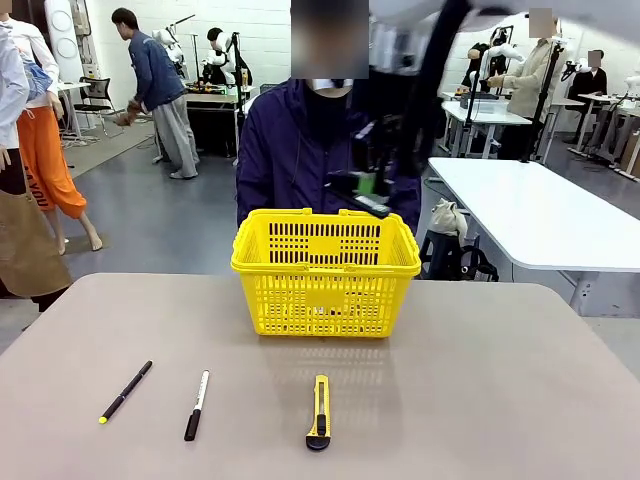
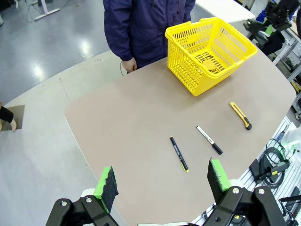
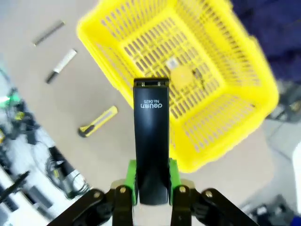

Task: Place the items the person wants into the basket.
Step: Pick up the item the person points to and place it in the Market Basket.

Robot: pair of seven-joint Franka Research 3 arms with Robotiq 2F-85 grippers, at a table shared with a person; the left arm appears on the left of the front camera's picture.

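The yellow basket [image 1: 325, 272] stands mid-table in front of the person [image 1: 300, 150] in the dark purple jacket. My right gripper [image 1: 367, 188] hovers above the basket's far right rim, shut on a black stapler [image 3: 151, 136] that hangs over the basket [image 3: 225, 99]. A round yellow tape measure [image 3: 181, 78] lies on the basket floor. The yellow-and-black utility knife [image 1: 319, 411] lies on the table near the front edge. My left gripper [image 2: 162, 181] is open and empty, high above the table's left end.
A black pen with a yellow tip [image 1: 126, 391] and a white-and-black marker [image 1: 197, 404] lie left of the knife. The person's hand [image 2: 129, 63] hangs at the far table edge. Cables [image 3: 61, 174] lie beyond the table edge.
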